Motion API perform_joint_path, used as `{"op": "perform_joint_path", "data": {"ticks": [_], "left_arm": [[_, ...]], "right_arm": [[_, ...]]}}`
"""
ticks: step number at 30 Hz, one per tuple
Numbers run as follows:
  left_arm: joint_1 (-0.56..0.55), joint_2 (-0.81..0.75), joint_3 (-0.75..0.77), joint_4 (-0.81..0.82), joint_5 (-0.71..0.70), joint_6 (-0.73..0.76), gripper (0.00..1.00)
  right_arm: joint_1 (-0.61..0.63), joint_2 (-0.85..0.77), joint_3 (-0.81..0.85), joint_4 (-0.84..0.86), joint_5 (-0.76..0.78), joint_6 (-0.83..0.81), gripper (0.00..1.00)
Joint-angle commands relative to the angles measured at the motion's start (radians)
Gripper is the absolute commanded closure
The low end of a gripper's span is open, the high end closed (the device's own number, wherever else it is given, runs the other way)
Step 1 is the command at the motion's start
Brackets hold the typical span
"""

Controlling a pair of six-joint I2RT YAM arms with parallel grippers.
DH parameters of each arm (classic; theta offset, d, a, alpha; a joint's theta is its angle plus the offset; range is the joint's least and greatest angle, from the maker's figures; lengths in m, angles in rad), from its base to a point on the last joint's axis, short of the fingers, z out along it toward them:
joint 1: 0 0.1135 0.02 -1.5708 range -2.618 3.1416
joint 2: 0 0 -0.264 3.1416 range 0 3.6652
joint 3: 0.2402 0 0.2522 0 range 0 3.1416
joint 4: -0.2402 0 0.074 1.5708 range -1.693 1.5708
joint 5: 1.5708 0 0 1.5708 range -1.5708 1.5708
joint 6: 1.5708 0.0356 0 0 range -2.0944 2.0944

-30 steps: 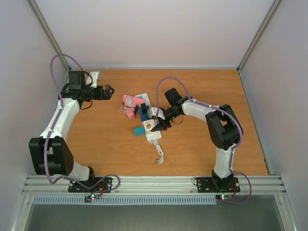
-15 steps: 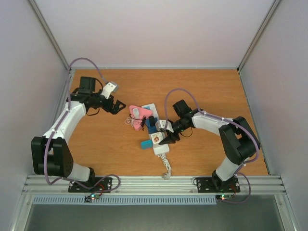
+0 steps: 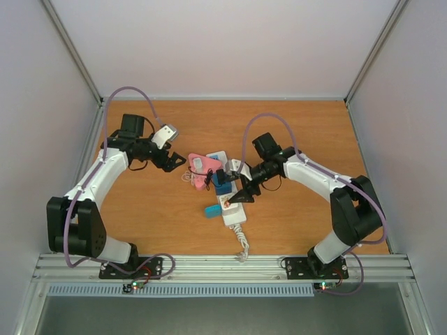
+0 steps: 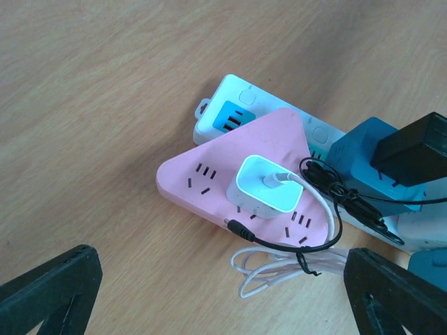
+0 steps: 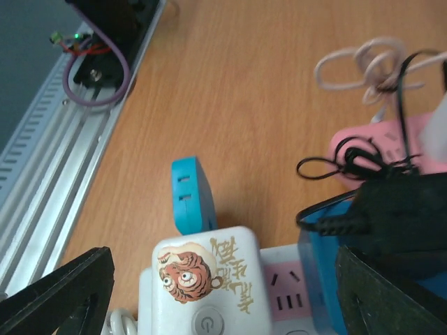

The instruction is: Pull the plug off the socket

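The socket, a long white power strip [image 3: 235, 218], lies mid-table with its short cord [image 3: 242, 246] toward the near edge. Plugged into it are a white plug with a tiger sticker [image 5: 209, 276], a teal adapter [image 5: 190, 192], and a blue cube carrying a black plug [image 4: 412, 150]. A pink triangular adapter [image 4: 230, 174] with a white charger [image 4: 269, 187] sits at the strip's far end. My left gripper [image 3: 180, 162] is open just left of the pink adapter. My right gripper [image 3: 239, 197] is open, its fingers on either side of the tiger plug.
Thin white and black cables [image 4: 293, 269] lie coiled beside the pink adapter. The aluminium rail [image 3: 223, 266] with the arm bases runs along the near edge. Walls close in the table on the left, right and back.
My left gripper has swung right and nearer, up to the pink adapter. The strip has slid toward the near edge, and my right gripper has followed it over the tiger plug.
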Motion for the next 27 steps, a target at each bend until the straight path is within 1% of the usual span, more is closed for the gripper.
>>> {"op": "perform_joint_path", "data": {"ticks": [1,4,9,15,18,22,27], "left_arm": [[-0.003,-0.014,0.014,0.007,0.058,0.071,0.04],[-0.02,-0.036,0.011,0.008,0.104,0.114,0.06],[-0.085,-0.05,-0.007,0.024,0.159,0.176,0.11],[-0.156,-0.036,-0.018,0.068,0.169,0.184,0.19],[-0.179,-0.028,-0.019,0.081,0.169,0.174,0.23],[-0.198,-0.049,-0.04,0.053,0.163,0.2,0.28],[-0.209,-0.127,-0.13,0.004,0.128,0.297,0.28]], "right_arm": [[-0.031,-0.059,0.056,-0.102,-0.053,0.021,0.13],[-0.076,-0.063,0.073,-0.092,-0.059,0.033,0.16],[-0.135,0.001,0.12,-0.009,-0.054,0.059,0.19],[-0.129,0.055,0.124,0.083,-0.066,0.047,0.21],[-0.117,0.081,0.126,0.098,-0.063,0.03,0.21],[-0.111,0.074,0.11,0.055,-0.069,-0.015,0.23],[-0.111,-0.017,0.023,-0.085,-0.075,-0.166,0.22]]}}
